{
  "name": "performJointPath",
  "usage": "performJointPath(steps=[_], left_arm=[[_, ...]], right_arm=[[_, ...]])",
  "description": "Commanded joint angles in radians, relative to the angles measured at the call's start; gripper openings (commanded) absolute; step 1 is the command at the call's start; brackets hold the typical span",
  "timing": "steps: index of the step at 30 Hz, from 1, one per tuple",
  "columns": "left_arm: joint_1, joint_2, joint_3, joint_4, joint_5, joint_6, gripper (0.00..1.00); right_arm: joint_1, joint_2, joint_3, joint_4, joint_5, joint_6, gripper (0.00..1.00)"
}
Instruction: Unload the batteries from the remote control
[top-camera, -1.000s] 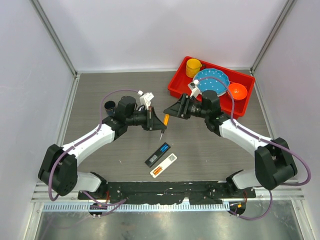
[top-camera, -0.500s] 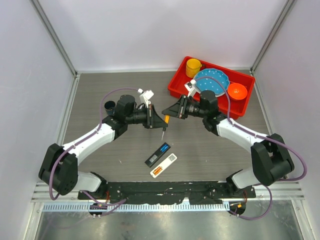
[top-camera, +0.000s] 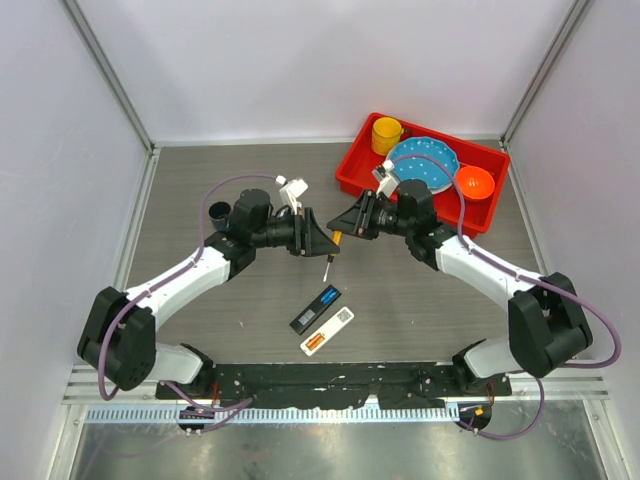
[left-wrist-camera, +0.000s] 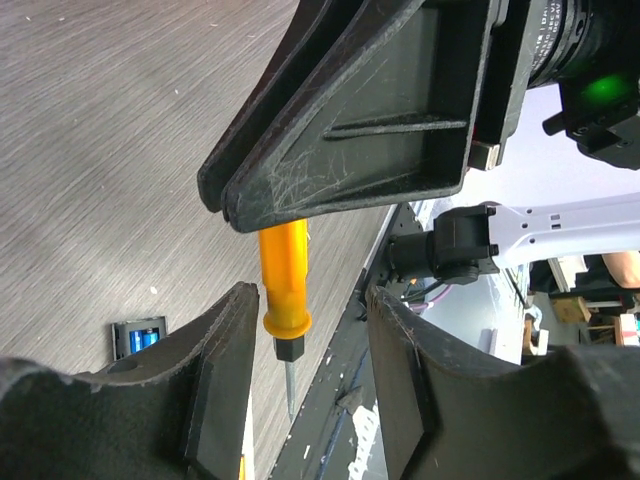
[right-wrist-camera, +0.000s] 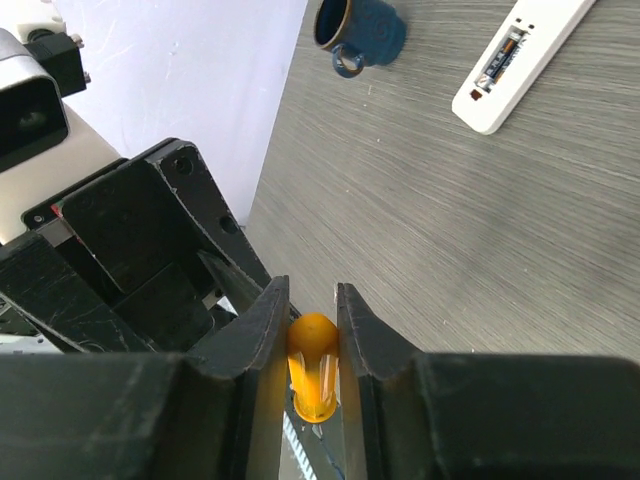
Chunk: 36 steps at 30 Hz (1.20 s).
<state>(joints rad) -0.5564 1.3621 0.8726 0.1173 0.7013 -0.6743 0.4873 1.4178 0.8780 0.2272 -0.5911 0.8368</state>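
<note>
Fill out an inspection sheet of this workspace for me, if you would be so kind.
Surface: grey wood-grain table, no spills seen.
Job's things: blue batteries sit in the black remote; orange batteries in the white remote.
Clutter: dark mug; red tray holding yellow cup, blue plate, orange bowl.
Grippers: right end effector clamps the screwdriver; left end effector open around it, not touching.
Cables: purple cables along both arms.
Surroundings: white walls, metal frame.
</note>
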Motion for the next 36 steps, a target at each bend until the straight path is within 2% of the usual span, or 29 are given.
performJointPath(steps=[1,6,9,10,12,13,15,17,18,20,21,24,27,29,32,36], left_arm=[[-0.01,0.002,0.011,0.058,0.007,-0.002,0.52],[-0.027,0.049,0.02,0.048,0.001,0.005,0.52],[-0.036,0.061,0.022,0.058,-0.002,0.004,0.48],[-0.036,0.066,0.023,0.059,-0.002,0.002,0.33],[-0.036,0.063,0.026,0.059,-0.008,-0.002,0.09],[-0.036,0.065,0.031,0.045,-0.023,-0.008,0.0],[-0.034,0.066,0.048,0.0,-0.045,-0.001,0.0],[-0.033,0.066,0.054,-0.008,-0.04,0.001,0.0],[-0.033,0.066,0.055,-0.021,-0.04,0.002,0.0],[-0.028,0.063,0.057,-0.024,-0.034,0.004,0.0],[-0.027,0.061,0.055,-0.025,-0.026,0.004,0.0],[-0.011,0.051,0.046,-0.016,0.012,-0.008,0.0],[0.012,0.023,0.02,0.052,0.047,-0.063,0.0],[0.035,0.011,0.0,0.125,0.099,-0.146,0.0],[0.055,0.002,-0.041,0.389,0.179,-0.287,0.0],[0.055,0.017,-0.041,0.508,0.237,-0.373,0.0]], right_arm=[[0.004,-0.063,0.056,-0.035,0.069,0.004,0.01],[0.005,-0.074,0.053,-0.026,0.088,0.039,0.01],[0.005,-0.079,0.053,-0.026,0.094,0.044,0.01],[0.005,-0.079,0.052,-0.026,0.094,0.042,0.01],[0.005,-0.08,0.05,-0.031,0.094,0.041,0.01],[0.007,-0.077,0.049,-0.041,0.096,0.033,0.01],[0.004,-0.082,0.049,-0.058,0.096,0.01,0.02],[0.005,-0.091,0.046,-0.08,0.108,-0.028,0.11],[0.004,-0.105,0.045,-0.084,0.111,-0.039,0.24],[0.004,-0.115,0.044,-0.094,0.117,-0.068,0.37],[0.004,-0.131,0.044,-0.095,0.12,-0.076,0.5],[-0.003,-0.157,0.036,-0.092,0.132,-0.097,0.65],[-0.021,-0.178,0.013,-0.036,0.08,-0.091,0.71],[-0.052,-0.212,-0.032,0.076,0.015,-0.061,0.73],[-0.098,-0.237,-0.097,0.272,-0.071,0.03,0.73],[-0.108,-0.227,-0.108,0.365,-0.17,0.07,0.71]])
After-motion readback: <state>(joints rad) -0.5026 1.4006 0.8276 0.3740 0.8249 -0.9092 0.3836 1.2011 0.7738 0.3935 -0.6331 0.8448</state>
